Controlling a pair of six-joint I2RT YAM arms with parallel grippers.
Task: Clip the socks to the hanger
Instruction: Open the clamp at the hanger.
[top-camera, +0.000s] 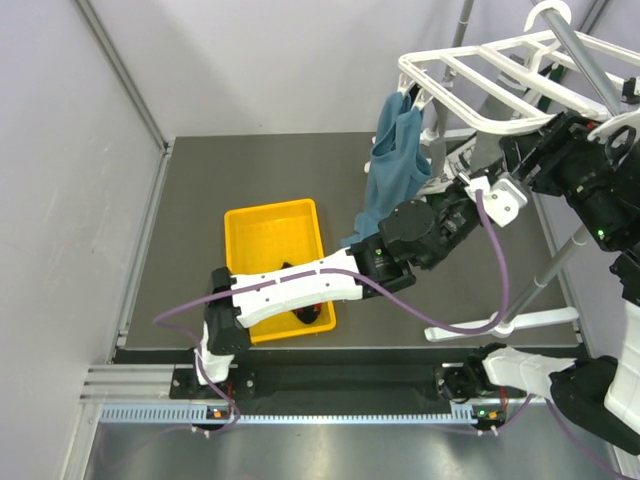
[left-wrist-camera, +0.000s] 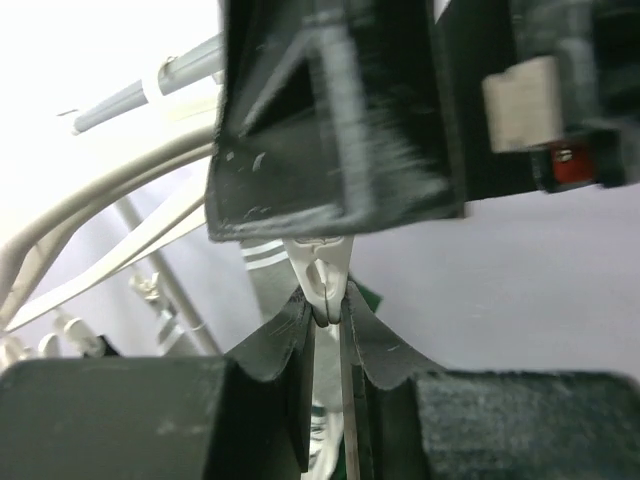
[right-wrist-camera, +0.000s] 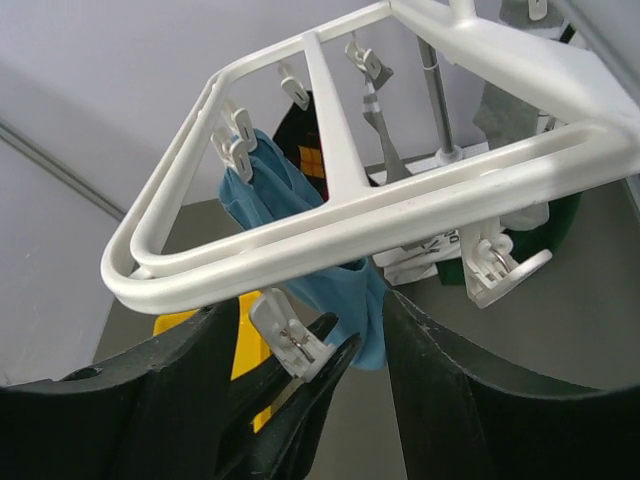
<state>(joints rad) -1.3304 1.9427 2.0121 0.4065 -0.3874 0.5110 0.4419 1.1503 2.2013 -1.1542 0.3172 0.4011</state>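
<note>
Currently the clip-loading step appears to be in hand. The left fingers (left-wrist-camera: 285, 345) are narrow, pinching a white clip (left-wrist-camera: 320, 280) under the hanger (right-wrist-camera: 400, 215). The right fingers (right-wrist-camera: 450, 380) stand wide and hold nothing, just below the frame. One blue sock (top-camera: 395, 165) hangs clipped at the hanger corner. A dark sock (top-camera: 308, 316) lies in the yellow bin (top-camera: 270, 212) on the counter (top-camera: 200, 200). Likely next move: the right fingers close on the pinched clip and the left fingers let go.

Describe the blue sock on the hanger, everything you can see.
The blue sock is plain, soft knit fabric, hanging limp and creased from two white clips at a corner of the white plastic hanger. Its lower end dangles above the table near the left arm; whether they touch is unclear.
</note>
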